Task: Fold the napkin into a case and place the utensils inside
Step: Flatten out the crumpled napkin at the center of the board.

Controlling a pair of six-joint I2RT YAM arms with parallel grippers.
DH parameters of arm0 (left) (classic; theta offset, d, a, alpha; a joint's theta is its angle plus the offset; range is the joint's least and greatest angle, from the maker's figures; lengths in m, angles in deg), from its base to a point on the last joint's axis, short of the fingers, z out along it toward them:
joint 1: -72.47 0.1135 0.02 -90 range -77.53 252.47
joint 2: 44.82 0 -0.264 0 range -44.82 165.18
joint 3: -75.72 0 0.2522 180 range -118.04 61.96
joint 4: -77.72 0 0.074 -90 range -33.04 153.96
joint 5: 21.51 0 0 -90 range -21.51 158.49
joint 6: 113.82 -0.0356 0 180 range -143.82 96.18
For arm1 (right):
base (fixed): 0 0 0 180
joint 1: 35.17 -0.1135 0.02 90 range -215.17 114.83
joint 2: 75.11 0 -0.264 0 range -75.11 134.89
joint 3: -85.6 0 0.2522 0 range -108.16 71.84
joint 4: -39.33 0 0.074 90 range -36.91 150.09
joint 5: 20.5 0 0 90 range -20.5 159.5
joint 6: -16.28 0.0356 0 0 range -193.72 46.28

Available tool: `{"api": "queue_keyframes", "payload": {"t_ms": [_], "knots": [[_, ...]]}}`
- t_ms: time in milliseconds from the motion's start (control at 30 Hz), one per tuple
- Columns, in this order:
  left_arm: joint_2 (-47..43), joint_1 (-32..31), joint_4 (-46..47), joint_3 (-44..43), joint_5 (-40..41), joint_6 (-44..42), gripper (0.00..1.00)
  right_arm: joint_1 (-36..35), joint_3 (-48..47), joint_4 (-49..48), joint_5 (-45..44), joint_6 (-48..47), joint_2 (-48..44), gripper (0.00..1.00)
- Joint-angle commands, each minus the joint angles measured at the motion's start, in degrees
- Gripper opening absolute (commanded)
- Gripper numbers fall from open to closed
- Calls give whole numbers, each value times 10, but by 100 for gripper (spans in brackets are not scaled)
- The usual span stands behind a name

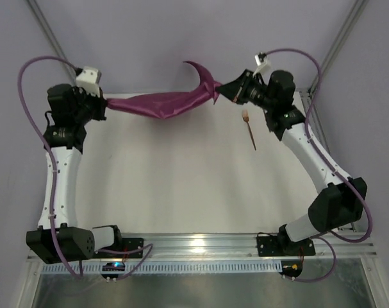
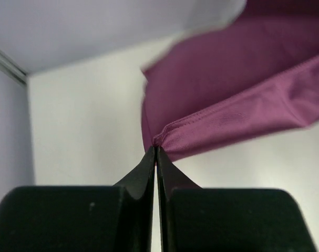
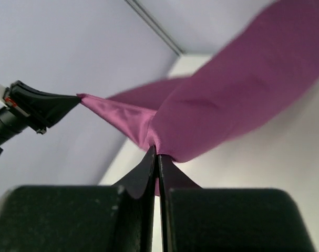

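The magenta-purple napkin point(image 1: 162, 104) hangs stretched in the air over the table's far edge, held at both ends. My left gripper point(image 1: 107, 104) is shut on its left corner point(image 2: 155, 142). My right gripper point(image 1: 218, 95) is shut on its right end point(image 3: 158, 148), where a loose corner curls up behind. The cloth sags in folds between the two, a rumpled band rather than a case. A copper-coloured fork point(image 1: 249, 128) lies on the white table just below the right gripper. I see no knife in any view.
The white table point(image 1: 181, 179) stretches towards me below the cloth. Purple walls and metal frame posts point(image 1: 50, 32) close the far side. The left gripper point(image 3: 43, 107) shows across from the right wrist camera.
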Motion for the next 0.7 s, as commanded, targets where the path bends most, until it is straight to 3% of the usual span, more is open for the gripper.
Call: {"api": "queue_keyframes", "payload": {"t_ms": [0,200,300,333,467,567,667], "knots": [[-18,0,44,172,-78,-79,0,0,205,-99,6,12,3,4],[-33,-17,86,419,-83,-220,0,-14,442,-212,-18,41,58,9],[-21,-18,87,458,-66,-263,0,-14,518,-256,-43,68,91,17],[-18,-18,83,472,-60,-273,0,-14,529,-254,-54,68,90,24],[-28,-18,65,486,-38,-302,0,-16,559,-203,-110,47,36,42],[-49,-17,48,493,-41,-315,0,-18,546,-79,-175,4,-30,55],[-75,-17,37,504,-47,-322,0,-29,528,27,-265,-44,-99,59]]}}
